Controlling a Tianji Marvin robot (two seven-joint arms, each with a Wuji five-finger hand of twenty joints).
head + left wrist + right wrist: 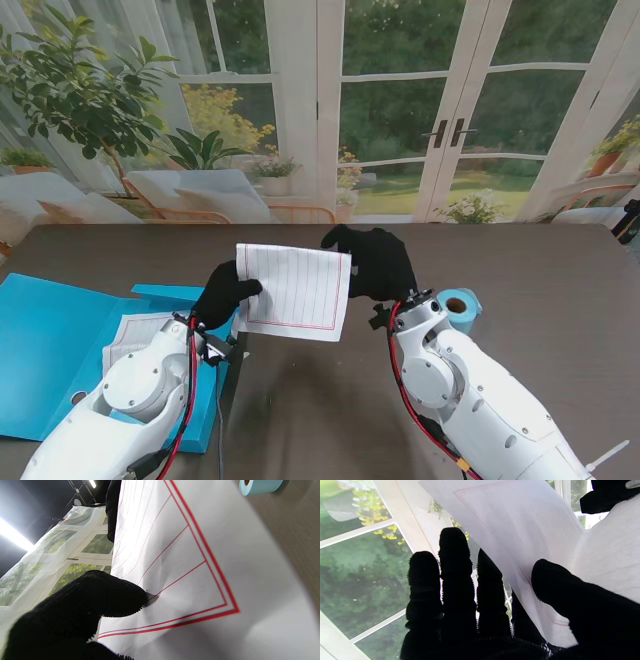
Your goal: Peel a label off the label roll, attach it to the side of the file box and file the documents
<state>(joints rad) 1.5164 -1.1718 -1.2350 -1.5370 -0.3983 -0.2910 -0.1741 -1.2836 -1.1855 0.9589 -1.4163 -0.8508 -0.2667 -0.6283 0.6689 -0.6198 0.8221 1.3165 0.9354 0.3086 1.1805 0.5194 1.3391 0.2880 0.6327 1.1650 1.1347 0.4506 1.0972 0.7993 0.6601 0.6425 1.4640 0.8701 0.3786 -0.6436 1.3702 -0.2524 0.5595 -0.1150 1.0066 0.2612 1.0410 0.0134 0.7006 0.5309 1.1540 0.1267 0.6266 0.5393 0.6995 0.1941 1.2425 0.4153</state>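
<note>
A white document sheet (295,290) with red ruled lines is held up above the table between both black-gloved hands. My left hand (224,293) pinches its left edge, the thumb (110,595) pressed on the paper (200,555). My right hand (378,262) is opening at the right edge, thumb (565,590) on one face of the sheet (520,525) and fingers (455,562) behind it. The blue file box (60,350) lies open at my left with another paper (135,335) inside. The light-blue label roll (462,306) stands on the table right of my right wrist, also seen as a roll (260,485) in the left wrist view.
The dark wooden table (540,270) stretches out to the right and far side. A backdrop of windows and plants (330,110) rises behind the table's far edge. Red and black cables run along both forearms.
</note>
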